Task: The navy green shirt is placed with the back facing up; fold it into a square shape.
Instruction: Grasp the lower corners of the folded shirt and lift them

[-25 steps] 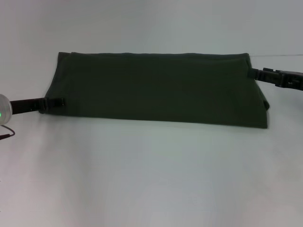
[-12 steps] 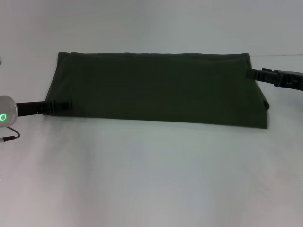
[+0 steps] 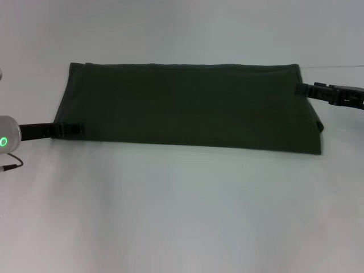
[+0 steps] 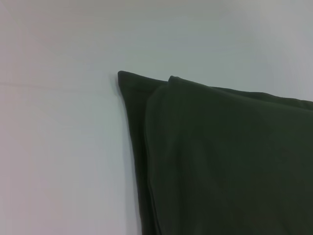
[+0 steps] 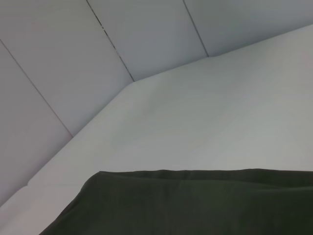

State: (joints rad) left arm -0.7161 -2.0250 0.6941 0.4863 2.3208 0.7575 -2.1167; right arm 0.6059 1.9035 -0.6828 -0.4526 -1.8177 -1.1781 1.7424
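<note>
A navy green shirt (image 3: 187, 105), folded into a long band, lies flat on a white table (image 3: 182, 216). The left gripper (image 3: 73, 129) sits at its near-left corner and the right gripper (image 3: 302, 89) at its far-right edge, likely placed for the next fold. Whether either claw is open or closed cannot be told.

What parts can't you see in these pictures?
- Head view: whether the left gripper and right gripper touch the shirt is too small and dark to tell.
- Head view: both arms run off the picture's sides.
- Left wrist view: the shirt's inner layers hide under its top fold, and the picture's edge cuts it off.
- Right wrist view: only the shirt's edge shows.
</note>
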